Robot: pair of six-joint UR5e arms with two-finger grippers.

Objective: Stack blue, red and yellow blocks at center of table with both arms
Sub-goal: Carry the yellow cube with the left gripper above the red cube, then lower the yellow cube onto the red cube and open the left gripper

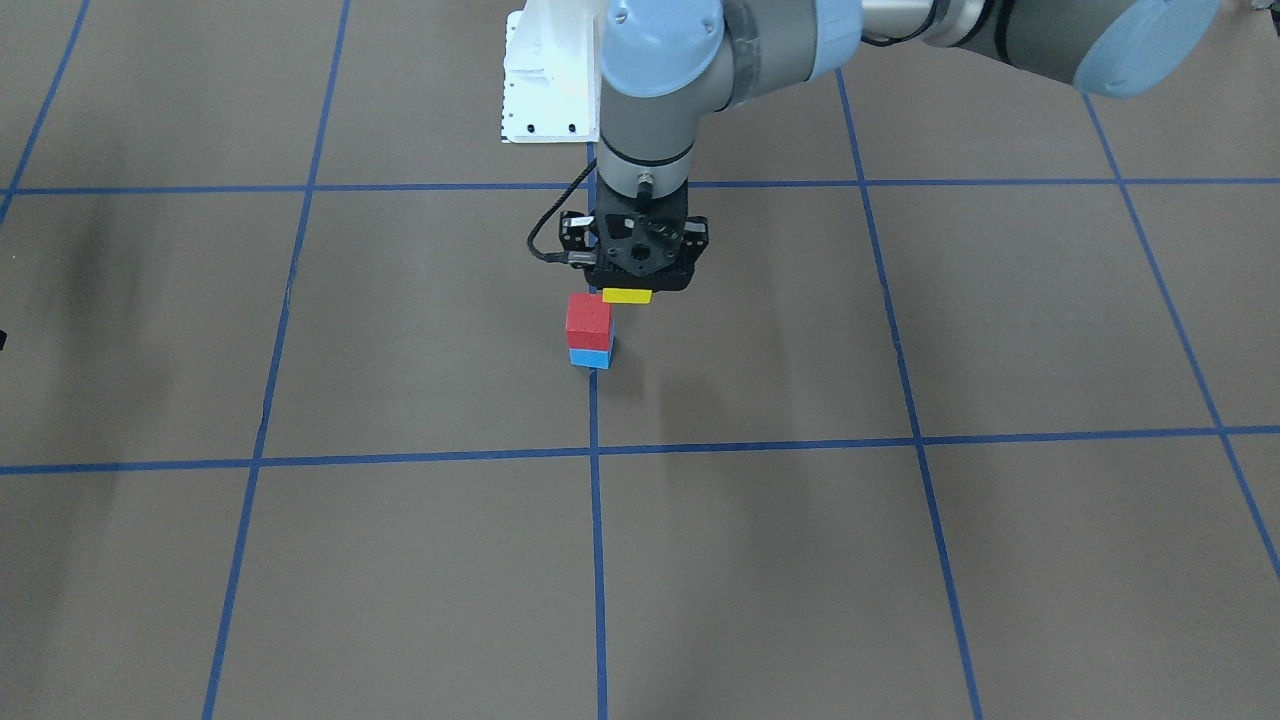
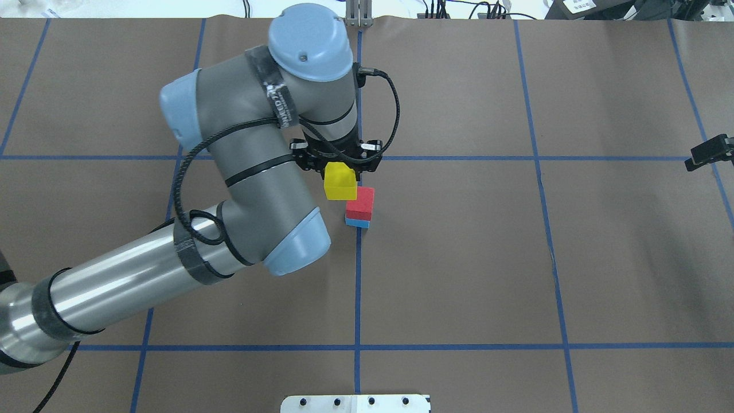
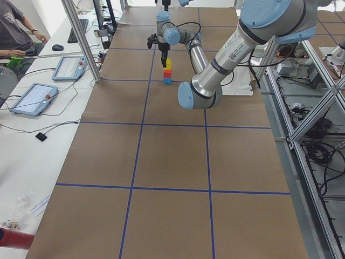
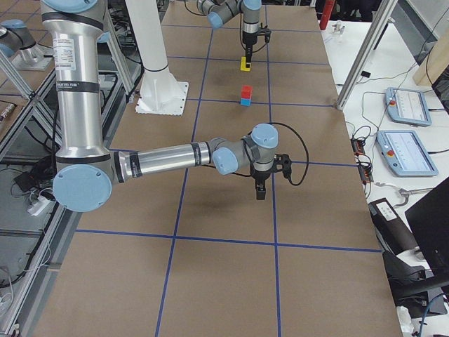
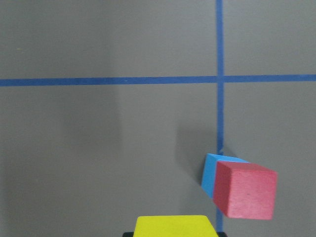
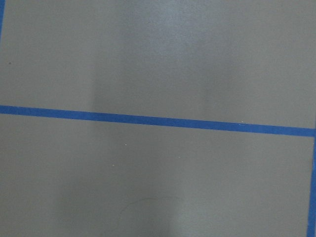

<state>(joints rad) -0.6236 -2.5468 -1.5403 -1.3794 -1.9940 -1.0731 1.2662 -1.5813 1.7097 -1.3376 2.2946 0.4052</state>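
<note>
Gripping the yellow block (image 2: 340, 184) between its fingers, the left claw (image 1: 643, 272) hangs above the table (image 2: 459, 258) near its middle. It holds the block in the air, clear of the other two. The red block (image 2: 361, 203) sits on the blue block (image 2: 356, 222), and this short stack stands just beside a crossing of the blue lines (image 2: 447, 158). In the left wrist view the stack lies off to one side of the yellow block, not straight under it, with a strip of blue showing past the red. The right claw (image 4: 260, 191) hovers over bare table by a blue line, well apart from the stack. Only the side view shows it at all fully, so I cannot tell whether it is clenched or released.
</note>
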